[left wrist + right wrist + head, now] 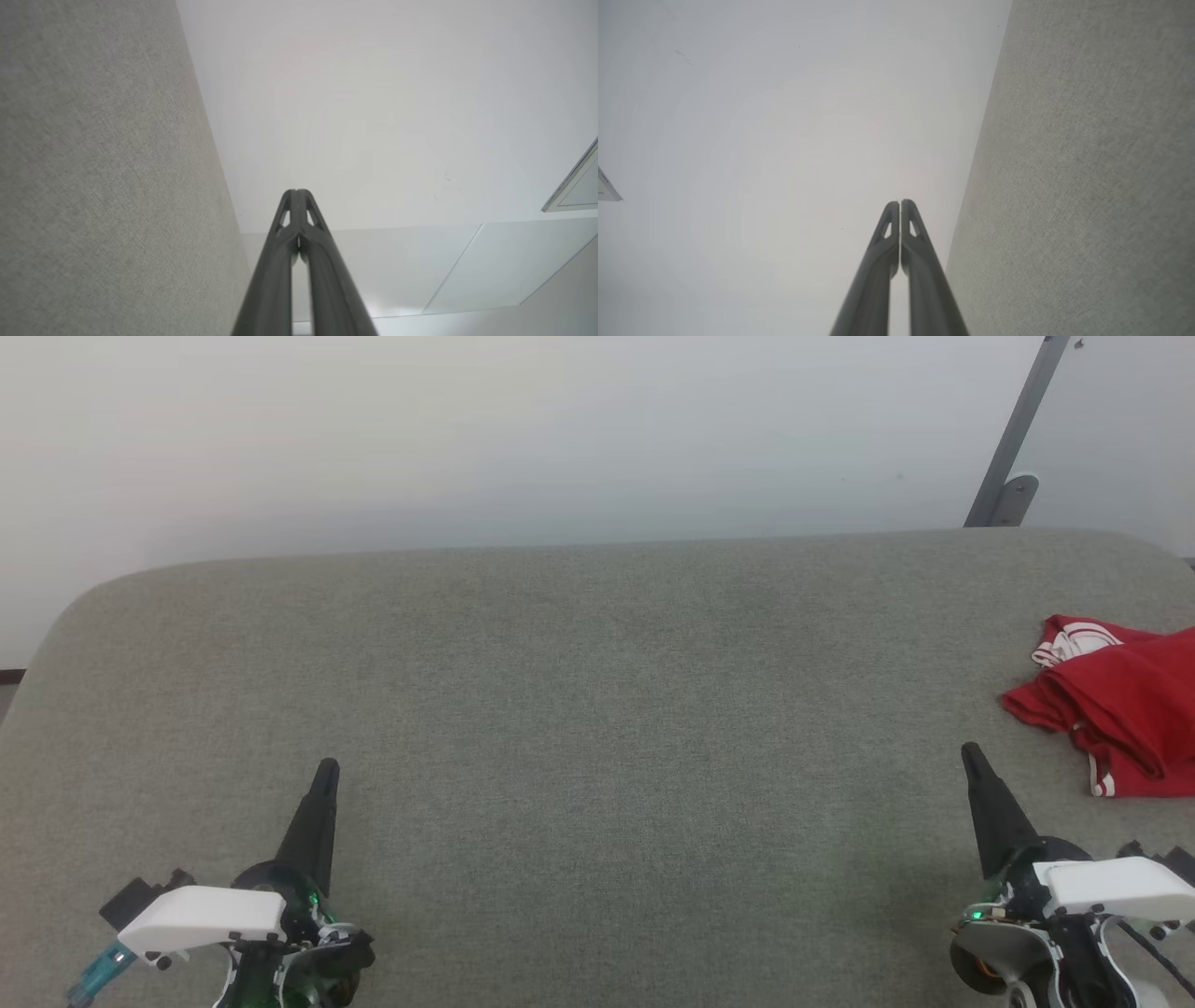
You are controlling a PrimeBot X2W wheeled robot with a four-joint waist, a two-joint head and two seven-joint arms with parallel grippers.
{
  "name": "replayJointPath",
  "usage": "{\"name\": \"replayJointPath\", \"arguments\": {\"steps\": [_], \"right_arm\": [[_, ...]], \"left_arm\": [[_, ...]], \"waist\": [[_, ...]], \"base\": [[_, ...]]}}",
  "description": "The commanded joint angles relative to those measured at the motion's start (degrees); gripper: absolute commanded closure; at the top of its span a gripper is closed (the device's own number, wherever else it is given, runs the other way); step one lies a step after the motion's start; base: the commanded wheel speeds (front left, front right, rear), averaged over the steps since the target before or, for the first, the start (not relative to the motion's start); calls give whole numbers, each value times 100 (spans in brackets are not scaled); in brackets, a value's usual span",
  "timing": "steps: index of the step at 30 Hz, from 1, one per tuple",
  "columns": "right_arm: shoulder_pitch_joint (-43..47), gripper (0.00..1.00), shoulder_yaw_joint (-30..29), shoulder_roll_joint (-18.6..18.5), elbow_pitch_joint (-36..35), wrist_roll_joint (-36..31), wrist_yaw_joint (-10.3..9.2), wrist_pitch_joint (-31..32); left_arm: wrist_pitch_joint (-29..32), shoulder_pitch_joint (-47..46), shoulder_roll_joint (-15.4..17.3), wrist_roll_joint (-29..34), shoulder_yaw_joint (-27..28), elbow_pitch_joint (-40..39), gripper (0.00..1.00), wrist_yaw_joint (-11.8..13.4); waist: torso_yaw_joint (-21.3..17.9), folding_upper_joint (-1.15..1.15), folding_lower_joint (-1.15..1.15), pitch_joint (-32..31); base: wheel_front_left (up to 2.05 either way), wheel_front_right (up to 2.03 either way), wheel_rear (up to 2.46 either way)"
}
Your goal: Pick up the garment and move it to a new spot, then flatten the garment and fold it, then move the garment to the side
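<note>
Dark plastic fingers pressed tight together on both left gripper point(326, 773) and right gripper point(972, 753), holding nothing, parked low over the nubby grey-green cloth table point(597, 709). Further off, soft red garment point(1125, 705), loosely bunched, hugging the table's right edge. Could be waiting for pickup or already set aside, tbh. Smooth white wall point(467, 429) behind.

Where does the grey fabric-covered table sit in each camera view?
Head view: the grey fabric-covered table spans the lower two thirds.
Left wrist view: the table takes the left side.
Right wrist view: the table takes the right side.
Shared landmark: the plain white wall bordering its edge.
</note>
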Motion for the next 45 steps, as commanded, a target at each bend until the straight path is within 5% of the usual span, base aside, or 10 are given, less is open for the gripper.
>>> {"name": "replayJointPath", "arguments": {"steps": [1,45], "right_arm": [[-37,100,-9,22,13,22,0,22],[-34,100,-6,20,12,24,0,19]], "left_arm": [[23,-64,-16,-14,-1,0,100,-2],[25,-64,-16,-12,0,-2,100,-2]], "waist": [[0,0,0,0],[0,0,0,0]], "base": [[0,0,0],[0,0,0]]}}
